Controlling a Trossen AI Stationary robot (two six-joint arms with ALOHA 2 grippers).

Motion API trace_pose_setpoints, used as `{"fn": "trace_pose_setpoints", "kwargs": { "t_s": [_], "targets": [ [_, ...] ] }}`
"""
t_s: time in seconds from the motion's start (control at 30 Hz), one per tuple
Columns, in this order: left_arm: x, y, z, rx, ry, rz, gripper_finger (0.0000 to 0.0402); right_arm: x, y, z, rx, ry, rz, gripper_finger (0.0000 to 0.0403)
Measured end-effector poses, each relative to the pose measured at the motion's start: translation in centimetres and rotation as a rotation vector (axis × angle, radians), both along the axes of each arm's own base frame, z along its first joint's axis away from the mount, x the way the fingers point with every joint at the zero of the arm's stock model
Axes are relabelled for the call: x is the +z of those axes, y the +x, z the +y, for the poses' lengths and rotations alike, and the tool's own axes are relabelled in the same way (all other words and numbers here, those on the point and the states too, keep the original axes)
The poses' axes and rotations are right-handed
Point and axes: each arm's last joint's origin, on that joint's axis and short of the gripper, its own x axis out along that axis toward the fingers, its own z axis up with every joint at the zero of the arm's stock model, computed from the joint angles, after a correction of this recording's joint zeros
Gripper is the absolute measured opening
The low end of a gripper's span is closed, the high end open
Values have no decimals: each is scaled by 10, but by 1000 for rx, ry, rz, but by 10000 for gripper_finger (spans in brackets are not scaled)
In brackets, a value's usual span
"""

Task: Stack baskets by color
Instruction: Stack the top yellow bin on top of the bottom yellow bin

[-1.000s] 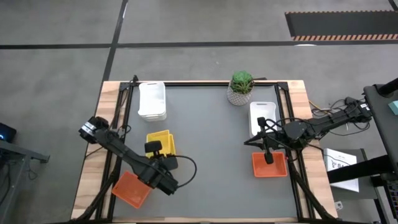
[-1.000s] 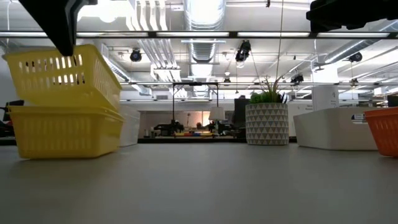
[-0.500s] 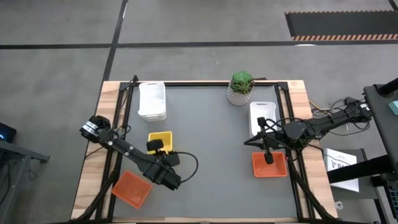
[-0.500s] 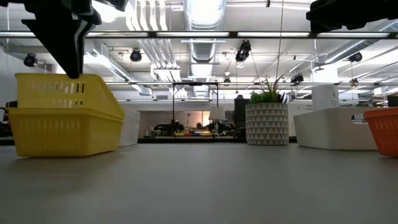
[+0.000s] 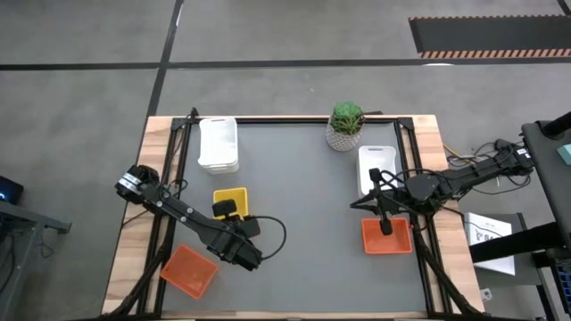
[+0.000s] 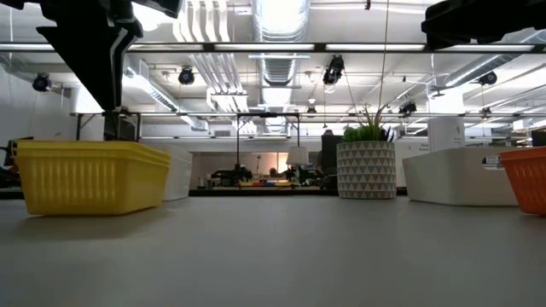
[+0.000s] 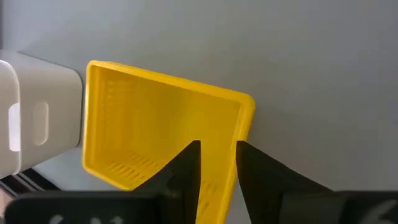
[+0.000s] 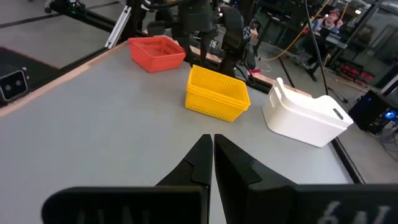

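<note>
Since prev. frame, upper yellow basket [image 5: 231, 201] has dropped level into stack on tabletop [image 5: 303, 187], left side. Left gripper [image 7: 217, 163] jaws slightly open above its rim; right gripper [image 8: 212, 149] pressed together. Baskets likely light, stiff; grip rim wall.

A grey table [image 5: 303, 196] with wooden side edges carries white baskets [image 5: 218, 144] near its far left corner, a yellow basket stack [image 5: 229, 202] and an orange basket [image 5: 188, 270] along the left edge, a potted plant [image 5: 345, 126] at the far edge, plus a white basket [image 5: 375, 166] and an orange basket [image 5: 386, 236] along the right edge.
</note>
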Motion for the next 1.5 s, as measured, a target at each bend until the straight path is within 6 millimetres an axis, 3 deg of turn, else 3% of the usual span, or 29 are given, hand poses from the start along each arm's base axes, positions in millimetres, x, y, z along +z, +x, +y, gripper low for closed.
{"fn": "trace_pose_setpoints", "kwargs": {
  "t_s": [0.47, 1.5],
  "targets": [
    [0, 1, -1, 1, -8, -8, 109, 0, 0, 0, 0, 2, 2, 9],
    [8, 3, -2, -1, -35, -29, 110, 0, 0, 0, -2, 8, 4, 9]
  ]
}}
